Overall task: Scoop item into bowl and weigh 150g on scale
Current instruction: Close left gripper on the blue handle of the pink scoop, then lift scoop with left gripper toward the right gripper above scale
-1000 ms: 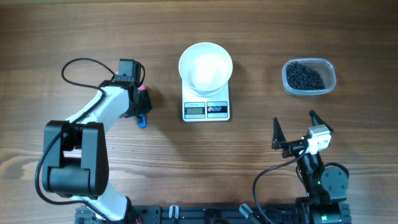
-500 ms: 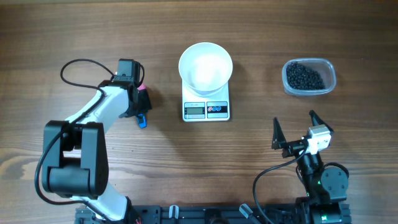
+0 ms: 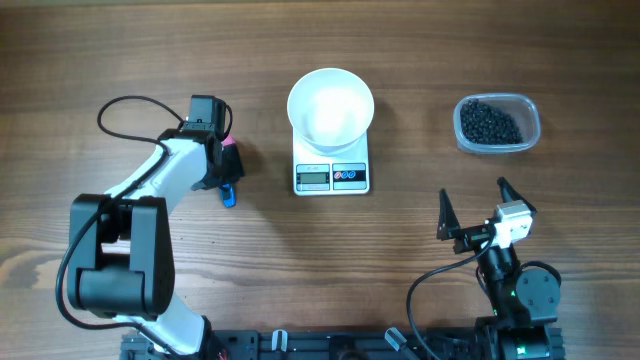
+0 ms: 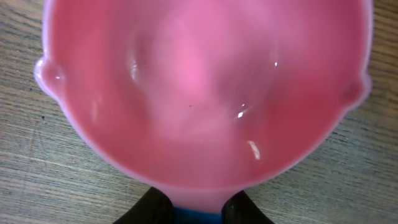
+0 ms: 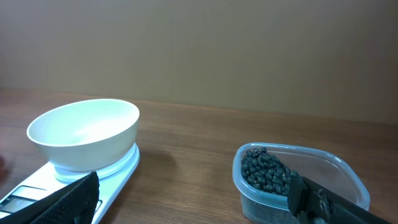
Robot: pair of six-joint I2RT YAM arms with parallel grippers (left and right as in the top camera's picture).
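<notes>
Overhead: a round glossy white bowl (image 3: 331,107) sits on a flat white rectangular scale (image 3: 332,178). Tiny black beads (image 3: 489,123) fill a clear plastic tub (image 3: 533,112) well to its right on the wooden desk (image 3: 420,50). The right gripper (image 3: 471,188) stands spread apart.

Left wrist: the left gripper (image 4: 198,213) is clamped on the blue handle of a pink plastic scoop (image 4: 199,87).

Right wrist: the bowl is at left, the beads at right.

Left arm stretched forward, left hand (image 3: 225,171) closed on scoop (image 4: 199,93), right hand (image 3: 472,189) wide open
</notes>
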